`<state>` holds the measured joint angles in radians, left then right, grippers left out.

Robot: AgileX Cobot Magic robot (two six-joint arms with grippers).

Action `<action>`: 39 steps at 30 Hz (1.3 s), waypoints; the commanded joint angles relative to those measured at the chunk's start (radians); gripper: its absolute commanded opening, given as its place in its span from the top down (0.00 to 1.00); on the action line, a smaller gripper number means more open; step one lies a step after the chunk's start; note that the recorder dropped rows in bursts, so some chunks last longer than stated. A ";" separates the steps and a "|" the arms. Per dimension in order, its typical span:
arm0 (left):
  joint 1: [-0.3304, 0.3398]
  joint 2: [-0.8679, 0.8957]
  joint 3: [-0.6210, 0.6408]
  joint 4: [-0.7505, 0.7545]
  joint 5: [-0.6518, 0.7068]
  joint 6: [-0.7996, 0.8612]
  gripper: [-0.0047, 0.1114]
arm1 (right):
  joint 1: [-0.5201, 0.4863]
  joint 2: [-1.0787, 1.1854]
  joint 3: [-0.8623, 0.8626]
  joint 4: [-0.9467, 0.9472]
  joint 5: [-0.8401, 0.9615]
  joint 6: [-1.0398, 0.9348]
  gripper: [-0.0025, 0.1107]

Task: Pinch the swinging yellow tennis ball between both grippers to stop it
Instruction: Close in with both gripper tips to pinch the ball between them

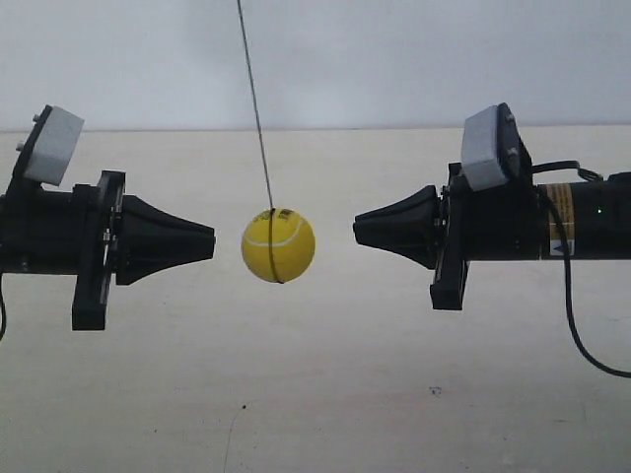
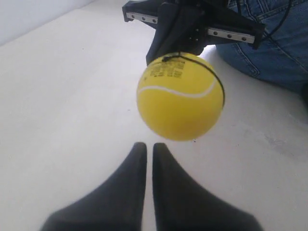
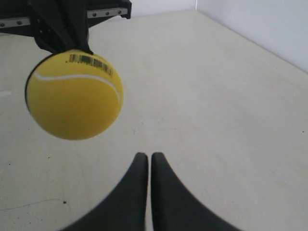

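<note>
exterior view | tennis ball (image 1: 278,245) is hanging untouched between left gripper (image 2: 145,146) and right gripper (image 3: 146,155) | both are showing fingers pressed together, holding nothing | pinch not yet done

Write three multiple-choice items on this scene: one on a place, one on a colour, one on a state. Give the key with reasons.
1. Where is the yellow tennis ball?
A. In the air between the hand at the exterior view's left and the hand at the exterior view's right, touching neither
B. Clamped by both hands
C. High above both hands

2. What colour is the string holding the ball?
A. White
B. Black
C. Red

3. How do the fingers of the left hand stand?
A. Spread wide
B. Shut together, holding nothing
C. Shut on the ball

Key:
1 A: the exterior view shows a gap on each side of the ball.
2 B: a dark line runs up from the ball.
3 B: the left wrist view shows the fingers together, with the ball beyond their tips.
</note>
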<state>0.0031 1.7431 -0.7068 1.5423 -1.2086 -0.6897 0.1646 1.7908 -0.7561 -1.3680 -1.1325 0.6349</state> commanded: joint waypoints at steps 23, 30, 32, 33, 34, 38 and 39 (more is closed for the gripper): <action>-0.004 0.072 -0.055 -0.012 -0.013 0.002 0.92 | 0.089 0.000 -0.036 0.024 0.023 -0.028 0.98; -0.004 0.072 -0.055 -0.012 -0.013 0.002 0.92 | 0.095 0.000 -0.058 0.023 0.021 -0.022 0.98; -0.004 0.072 -0.055 -0.012 -0.013 0.002 0.92 | 0.097 0.000 -0.064 0.023 0.019 -0.022 0.98; -0.004 0.072 -0.055 -0.012 -0.013 0.002 0.92 | 0.097 0.000 -0.066 0.023 0.017 -0.024 0.98; -0.004 0.072 -0.055 -0.012 -0.013 0.002 0.92 | 0.099 0.000 -0.071 0.023 0.017 -0.024 0.98; -0.004 0.072 -0.055 -0.014 -0.013 0.002 0.92 | 0.104 0.000 -0.074 0.023 0.017 -0.024 0.98; -0.004 0.072 -0.055 -0.014 -0.013 0.002 0.92 | 0.103 0.002 -0.074 0.023 0.017 -0.024 0.98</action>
<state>0.0031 1.8126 -0.7571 1.5359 -1.2111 -0.6875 0.2639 1.7908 -0.8268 -1.3520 -1.1069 0.6137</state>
